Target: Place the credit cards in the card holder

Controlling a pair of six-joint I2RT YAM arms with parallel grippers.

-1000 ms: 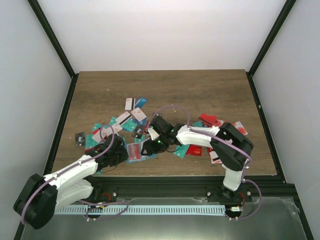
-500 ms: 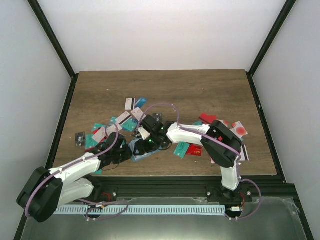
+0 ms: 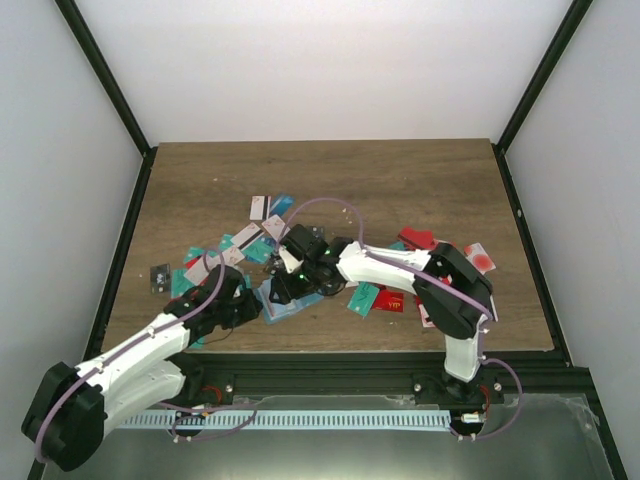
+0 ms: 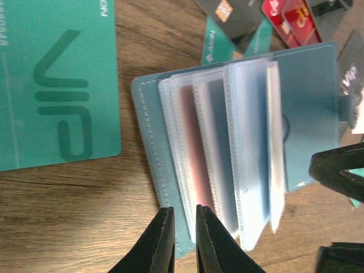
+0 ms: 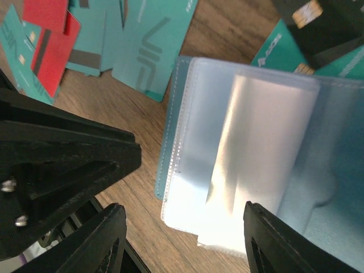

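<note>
The teal-blue card holder point(image 3: 281, 303) lies open on the table, its clear sleeves point(image 4: 250, 142) fanned out, one showing a reddish card. My left gripper point(image 4: 183, 227) is slightly open just above the near edge of the holder's cover point(image 4: 149, 142). My right gripper point(image 5: 185, 239) hovers open just above the sleeves point(image 5: 256, 131), its fingers point(image 5: 108, 239) wide on either side and holding nothing. Credit cards point(image 3: 265, 208) in teal, red, white and black lie scattered around. A large teal VIP card point(image 4: 57, 85) lies just left of the holder.
Red cards point(image 3: 392, 300) and teal cards point(image 3: 362, 298) lie under the right arm, more at the far right point(image 3: 478, 257). A black card point(image 3: 160, 276) lies near the table's left edge. The left gripper's black body point(image 5: 57, 165) is close beside the right gripper.
The right gripper has moved slightly left over the holder. The left gripper has stayed at the holder's near edge.
</note>
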